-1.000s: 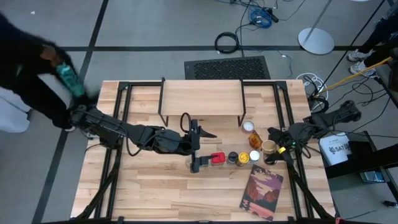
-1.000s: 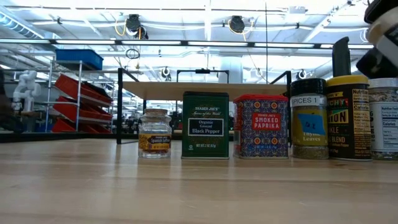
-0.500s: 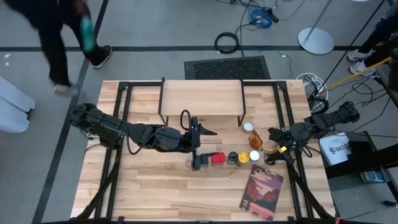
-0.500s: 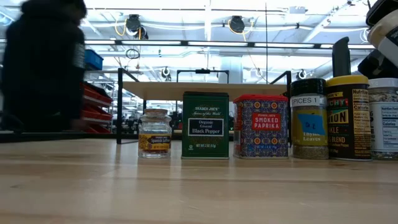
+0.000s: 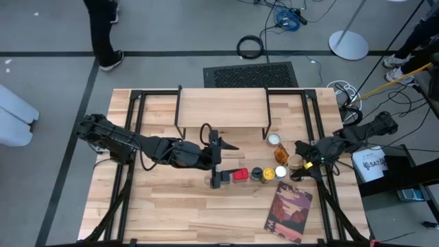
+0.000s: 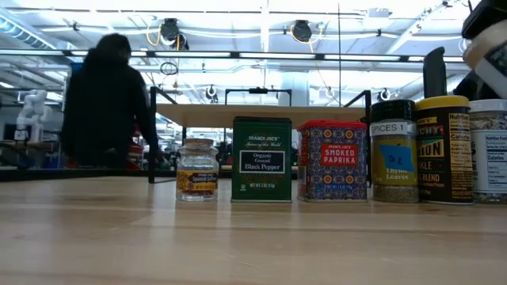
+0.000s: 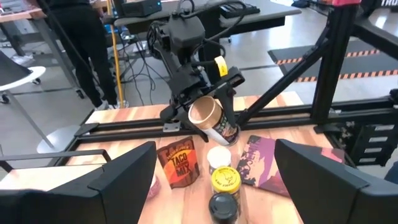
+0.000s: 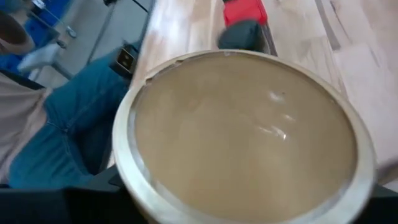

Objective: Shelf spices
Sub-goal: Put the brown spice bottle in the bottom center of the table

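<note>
Only the background person has moved; right claw (image 7: 208, 115) clamps tilted tan-lidded round jar (image 5: 296, 162), risks slipping. Left claw (image 5: 218, 159) gapes.

The floor (image 5: 171, 31) is gray with dark lines. A black mat (image 5: 251, 74) lies on it behind the wood table (image 5: 164, 206). Cables (image 5: 288, 17) curl nearby. A person in dark clothes (image 6: 107, 103) stands under long ceiling lights (image 6: 261, 16).
</note>
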